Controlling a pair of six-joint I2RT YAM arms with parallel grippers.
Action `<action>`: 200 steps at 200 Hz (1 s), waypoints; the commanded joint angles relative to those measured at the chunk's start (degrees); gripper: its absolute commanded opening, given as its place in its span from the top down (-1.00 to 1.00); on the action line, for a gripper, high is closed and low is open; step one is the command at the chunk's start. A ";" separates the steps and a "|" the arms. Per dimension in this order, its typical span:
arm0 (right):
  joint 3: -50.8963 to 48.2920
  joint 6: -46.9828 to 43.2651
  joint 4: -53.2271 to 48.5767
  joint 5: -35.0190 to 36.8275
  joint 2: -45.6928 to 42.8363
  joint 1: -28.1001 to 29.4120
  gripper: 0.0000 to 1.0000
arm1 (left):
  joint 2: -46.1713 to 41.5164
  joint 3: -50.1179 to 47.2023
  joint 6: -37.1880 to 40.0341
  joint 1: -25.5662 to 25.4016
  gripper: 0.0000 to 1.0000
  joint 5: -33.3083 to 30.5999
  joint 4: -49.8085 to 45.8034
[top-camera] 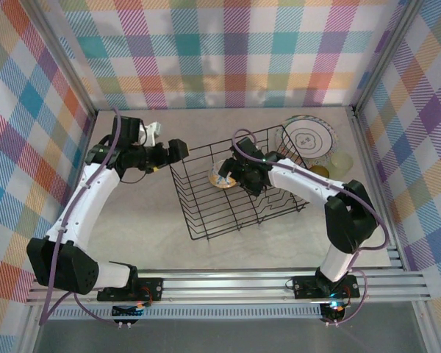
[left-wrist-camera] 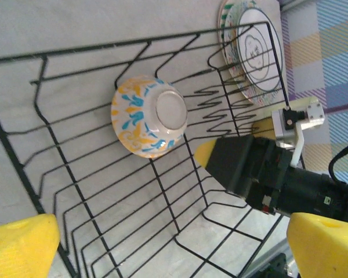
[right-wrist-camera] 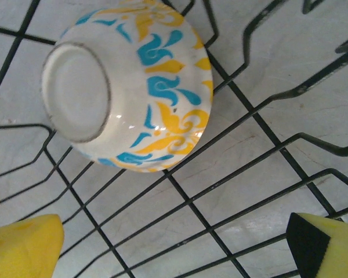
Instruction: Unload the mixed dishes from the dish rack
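Pale grey, the table (top-camera: 147, 228) carries the black wire dish rack (top-camera: 185, 198) at its middle, and the rack is nearly unloaded. The right arm (top-camera: 309, 184) reaches into the rack from the rack's right side. Its jaws stand wide open directly above the one dish left inside. The left arm (top-camera: 95, 195) moves just outside the rack's left wall, jaws also spread and empty. Two stacked plates (top-camera: 309, 136) lie on the table beyond the rack's far right corner.

The patterned bowl (right-wrist-camera: 127, 87) sits upside down on the rack's floor wires, foot ring up, slightly tilted. A pale-green cup (top-camera: 343, 160) and an amber cup (top-camera: 320, 170) stand to the right of the rack.

The likely trouble is the grip. The bowl's glazed, curved side could squirt out of closing yellow fingertips (right-wrist-camera: 23, 246). A fingertip could also hook a wire and drag the rack up with the bowl.
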 commanded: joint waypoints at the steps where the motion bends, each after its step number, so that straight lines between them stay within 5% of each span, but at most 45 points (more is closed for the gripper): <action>1: 2.65 6.35 0.28 1.74 1.80 0.33 -0.98 | 1.52 -2.17 -2.58 -2.31 -1.00 4.01 5.21; 126: 4.74 11.12 3.53 2.46 10.05 0.01 -0.87 | 17.11 -0.65 -8.62 -7.11 -0.95 3.23 14.96; 200: -1.33 9.25 7.60 0.78 6.98 0.04 -0.24 | 17.90 -4.60 -10.34 -7.19 -0.93 -0.91 15.67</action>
